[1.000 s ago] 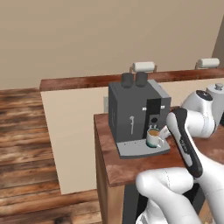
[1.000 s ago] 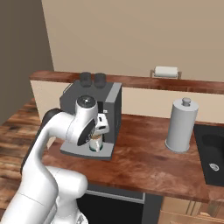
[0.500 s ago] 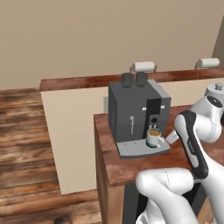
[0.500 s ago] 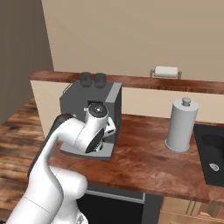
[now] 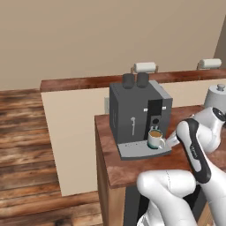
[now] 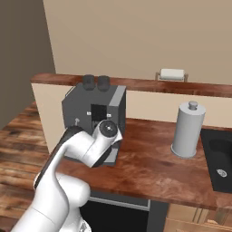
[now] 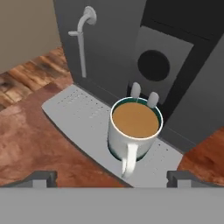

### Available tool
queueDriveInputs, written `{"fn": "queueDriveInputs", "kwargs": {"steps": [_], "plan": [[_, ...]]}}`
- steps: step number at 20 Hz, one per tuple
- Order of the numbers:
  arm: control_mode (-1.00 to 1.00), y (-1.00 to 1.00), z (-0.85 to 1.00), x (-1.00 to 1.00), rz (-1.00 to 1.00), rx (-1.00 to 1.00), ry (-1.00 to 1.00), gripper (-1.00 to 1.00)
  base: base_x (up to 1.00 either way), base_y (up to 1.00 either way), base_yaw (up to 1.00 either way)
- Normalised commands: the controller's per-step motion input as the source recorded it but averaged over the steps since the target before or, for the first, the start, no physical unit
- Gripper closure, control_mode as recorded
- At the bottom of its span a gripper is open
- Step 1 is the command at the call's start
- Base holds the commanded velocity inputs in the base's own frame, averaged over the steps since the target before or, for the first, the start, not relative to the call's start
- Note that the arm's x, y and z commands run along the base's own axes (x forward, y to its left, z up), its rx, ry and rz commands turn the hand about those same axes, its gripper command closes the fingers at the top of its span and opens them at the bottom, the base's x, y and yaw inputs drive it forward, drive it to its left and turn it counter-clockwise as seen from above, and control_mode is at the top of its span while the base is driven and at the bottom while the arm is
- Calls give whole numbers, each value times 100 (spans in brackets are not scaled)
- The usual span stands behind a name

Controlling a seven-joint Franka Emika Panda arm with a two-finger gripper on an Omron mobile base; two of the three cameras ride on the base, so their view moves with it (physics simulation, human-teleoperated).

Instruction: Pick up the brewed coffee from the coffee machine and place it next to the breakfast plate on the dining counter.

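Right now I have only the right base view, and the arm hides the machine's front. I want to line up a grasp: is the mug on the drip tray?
Observer: Yes. The mug stands upright on the light grey drip tray, filled with brown coffee.
Operator: Which way does its handle point?
Observer: In the hand view the handle points straight back at the camera. The jaws stand open to either side, short of the mug and not touching it.

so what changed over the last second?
Only the arm moved: the hand swung lower and back, to the near side of the mug, with the open gripper now facing its handle. Nothing was grasped. The mug stayed on the drip tray of the coffee machine, full of coffee, and the white canister kept its place.
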Motion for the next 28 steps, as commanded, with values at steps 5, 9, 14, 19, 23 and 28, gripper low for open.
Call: {"fn": "queueDriveInputs", "kwargs": {"steps": [5, 9, 14, 19, 23, 28], "plan": [[-100, -12, -24, 32, 2, 15, -7, -100, 0, 0, 0], [-100, -17, -21, 26, 4, 15, -3, -100, 0, 0, 0], [-100, -14, -15, 20, 5, 14, -1, -100, 0, 0, 0], [-100, 0, -20, 14, 9, 8, -2, -100, 0, 0, 0], [-100, 0, -25, 23, 10, 3, 0, -100, 0, 0, 0], [-100, 0, -23, 23, 9, 2, 0, -100, 0, 0, 0]]}}
